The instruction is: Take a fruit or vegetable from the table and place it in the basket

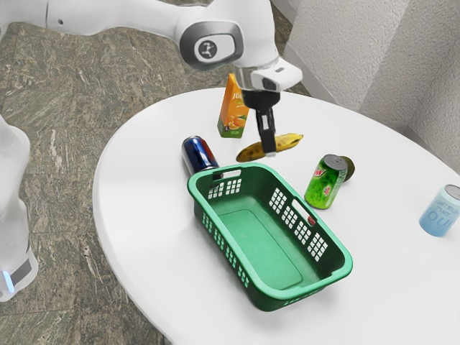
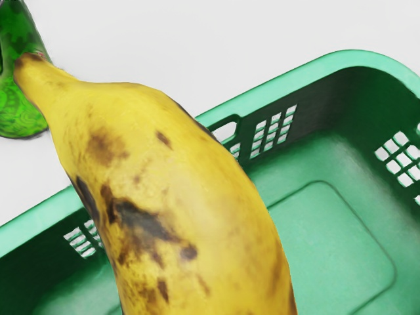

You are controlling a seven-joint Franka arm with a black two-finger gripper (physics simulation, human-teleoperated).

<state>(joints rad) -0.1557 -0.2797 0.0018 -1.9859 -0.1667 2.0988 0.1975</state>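
My gripper (image 1: 269,149) points down just beyond the basket's far end in the exterior view, shut on the banana (image 1: 289,141). The spotted yellow banana sticks out on both sides of the fingers and appears raised off the table. In the wrist view the banana (image 2: 177,197) looms large, with its stem end away from the basket. The green basket (image 1: 248,244) stands upright on the table, its bare floor visible; part of the basket (image 2: 335,216) lies beneath and beside the banana in the wrist view.
An orange juice carton (image 1: 233,111) and a dark blue can (image 1: 198,155) stand near the basket's far end. A green can (image 1: 325,182) hides part of a dark round item (image 1: 349,168). A light blue can (image 1: 440,211) is at the exterior view's right.
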